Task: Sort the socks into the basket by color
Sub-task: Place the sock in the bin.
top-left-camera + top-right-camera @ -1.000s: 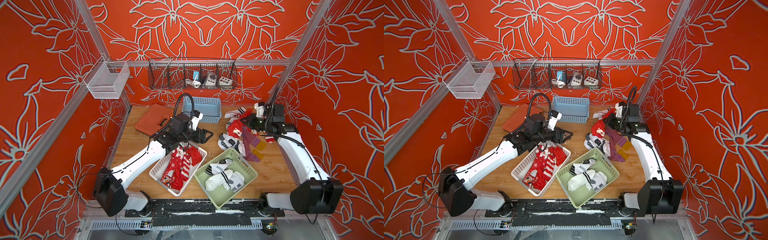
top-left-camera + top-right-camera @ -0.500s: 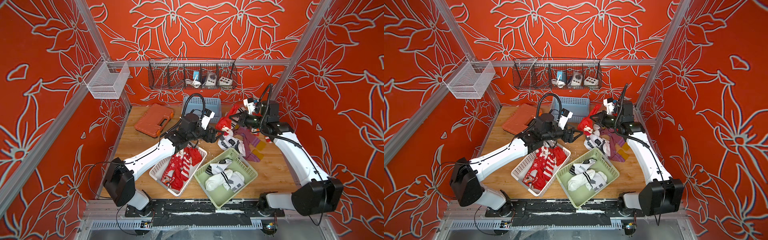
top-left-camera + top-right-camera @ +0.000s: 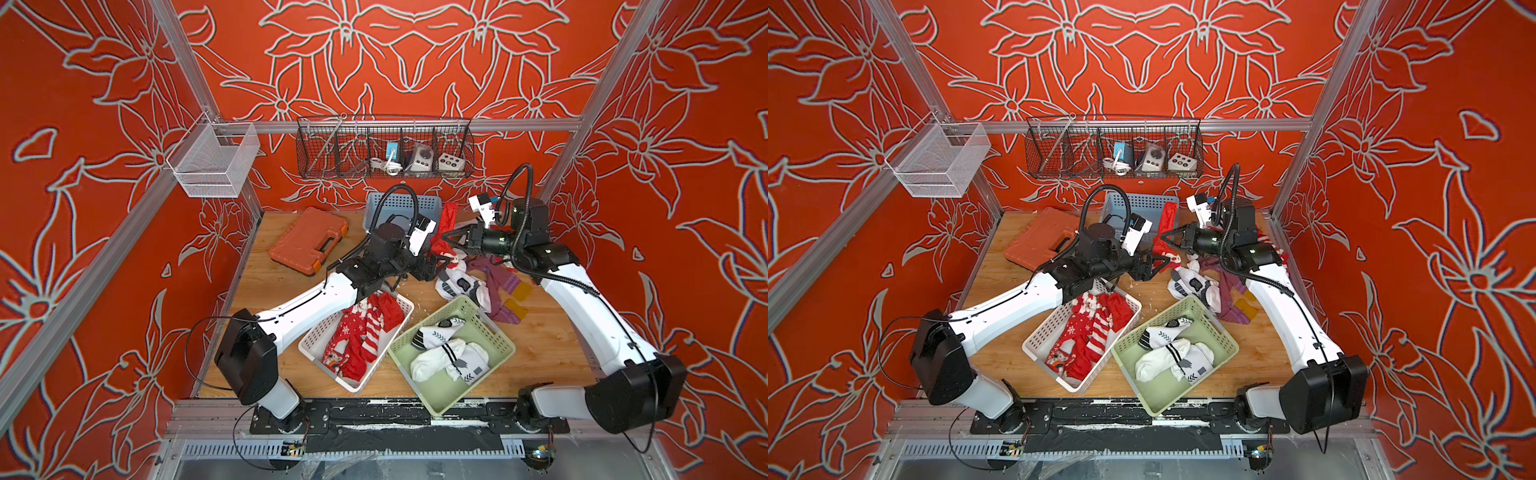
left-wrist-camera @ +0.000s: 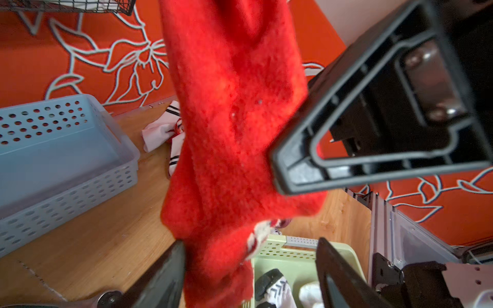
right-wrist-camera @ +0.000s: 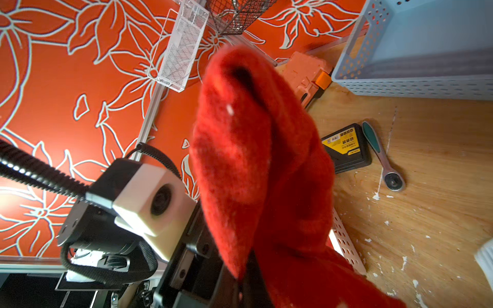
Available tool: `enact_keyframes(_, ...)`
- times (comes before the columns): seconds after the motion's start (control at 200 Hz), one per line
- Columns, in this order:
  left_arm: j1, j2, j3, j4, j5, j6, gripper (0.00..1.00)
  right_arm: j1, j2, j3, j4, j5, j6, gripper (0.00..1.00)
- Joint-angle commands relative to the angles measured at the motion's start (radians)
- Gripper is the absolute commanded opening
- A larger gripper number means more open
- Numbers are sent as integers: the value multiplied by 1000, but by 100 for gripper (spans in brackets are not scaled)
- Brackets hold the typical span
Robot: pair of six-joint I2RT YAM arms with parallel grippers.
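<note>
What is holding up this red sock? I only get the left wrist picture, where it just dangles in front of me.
Observer: The right pincer is shut on the red sock, holding it up.
Operator: Where should red ones go?
Observer: A white basket beside the green basket holds red socks; it sits under the left arm.
Operator: Anything unsorted out of my sight?
Observer: Purple socks lie loose on the table by the right arm, in no basket.
</note>
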Motion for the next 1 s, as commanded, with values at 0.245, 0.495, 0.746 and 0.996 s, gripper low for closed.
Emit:
enact_keyframes(0.245, -8, -32, -9, 30, -131, 51, 67, 39, 21, 42, 31, -73, -10, 0)
enact_keyframes(0.495, -8, -62, -12, 9, -124, 53, 8, 52, 34, 62, -11, -68, -40, 0)
enact_keyframes(0.746, -7, -148, 5, -237, -146, 12, 0, 50, 70, 168, -170, -22, -151, 81)
enact_keyframes(0.996, 9, -260, -40, -595, -188, -131, 0, 32, 113, 209, -248, 36, -197, 98)
